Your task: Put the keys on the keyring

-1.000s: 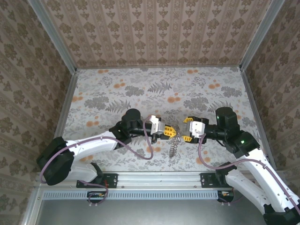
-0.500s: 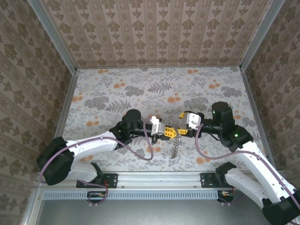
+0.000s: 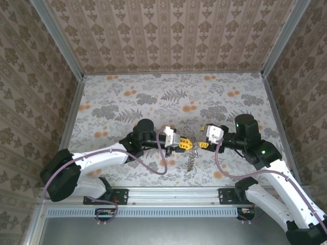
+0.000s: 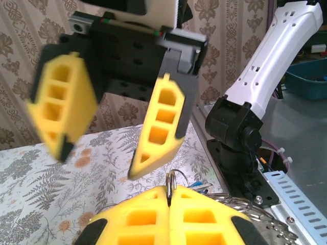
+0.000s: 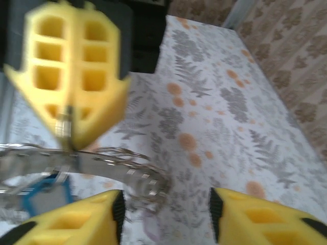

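The keys [image 3: 190, 162] dangle low in centre frame from the keyring [image 4: 169, 182], which my left gripper [image 3: 188, 145] pinches fully closed, so I'd ease the right gripper [image 3: 203, 137], half open and empty just to its right, in slowly and squarely.

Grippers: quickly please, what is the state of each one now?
Left gripper: closed, pinching a ring of the keys.
Right gripper: open, holding nothing.
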### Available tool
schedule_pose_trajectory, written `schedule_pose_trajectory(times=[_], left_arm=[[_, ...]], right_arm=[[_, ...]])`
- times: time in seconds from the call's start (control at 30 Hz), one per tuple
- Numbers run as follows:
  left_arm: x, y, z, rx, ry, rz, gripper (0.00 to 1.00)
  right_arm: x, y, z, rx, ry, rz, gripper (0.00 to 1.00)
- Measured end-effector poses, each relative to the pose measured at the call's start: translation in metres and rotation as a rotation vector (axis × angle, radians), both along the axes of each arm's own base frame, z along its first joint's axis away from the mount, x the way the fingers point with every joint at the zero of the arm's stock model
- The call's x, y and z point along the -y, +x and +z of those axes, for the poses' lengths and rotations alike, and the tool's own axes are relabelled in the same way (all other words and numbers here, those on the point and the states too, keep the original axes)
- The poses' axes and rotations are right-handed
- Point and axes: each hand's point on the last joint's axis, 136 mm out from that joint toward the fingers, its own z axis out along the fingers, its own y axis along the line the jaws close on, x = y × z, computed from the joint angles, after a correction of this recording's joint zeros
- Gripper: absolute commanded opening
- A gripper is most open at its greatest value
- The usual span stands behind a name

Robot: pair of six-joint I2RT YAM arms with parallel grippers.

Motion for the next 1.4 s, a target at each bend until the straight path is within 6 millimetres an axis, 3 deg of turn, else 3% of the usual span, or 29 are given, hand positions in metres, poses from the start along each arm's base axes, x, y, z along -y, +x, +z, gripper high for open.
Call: schedule_pose_trajectory(times=[0.3,0.5,0.93,1.1,1.27,1.4], left_arm=[[0.000,0.000,-0.001,-0.001,0.003,0.002,0.00],[0.000,0.003,-0.001,0.000,0.003,0.017,0.00],[0.001,0.004,0.001,0.005,-0.003,0.022,0.00],[0.001,0.005,0.001,0.004,-0.002,0.027,0.00],[0.001,0.008,-0.002,-0.001,0.009,0.043,0.00],[0.001,0.010,-0.004,-0.004,0.016,0.058,0.02]], right_arm=[[-0.017,-0.033,0.022,-0.098,0.050,0.185,0.36],[-0.022,-0.029,0.011,-0.226,0.066,0.158,0.32],[-0.027,-0.030,0.000,-0.304,0.076,0.143,0.24],[-0.028,-0.028,-0.006,-0.332,0.076,0.129,0.17],[-0.028,-0.024,-0.009,-0.343,0.079,0.107,0.01],[-0.028,-0.022,-0.009,-0.343,0.081,0.093,0.00]])
